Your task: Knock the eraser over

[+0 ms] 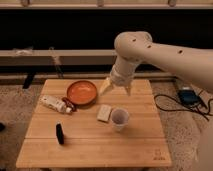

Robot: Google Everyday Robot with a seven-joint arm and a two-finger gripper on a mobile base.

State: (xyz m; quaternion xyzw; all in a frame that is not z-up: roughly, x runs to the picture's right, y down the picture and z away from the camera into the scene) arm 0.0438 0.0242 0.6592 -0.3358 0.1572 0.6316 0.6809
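The arm (170, 52) leaves our right edge; its tool (116, 89) hangs over the back of the worktop (100, 145), jaws apart. We cannot read the corner mark (158, 156).

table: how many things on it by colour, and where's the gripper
black: 1, the eraser
orange: 1, the bowl
white: 2, the tube bottle and the paper cup
beige: 1, the flat block
dark red: 1, the small item by the bottle
total: 6 on the table
The gripper hangs above the table's far side, jaws apart.
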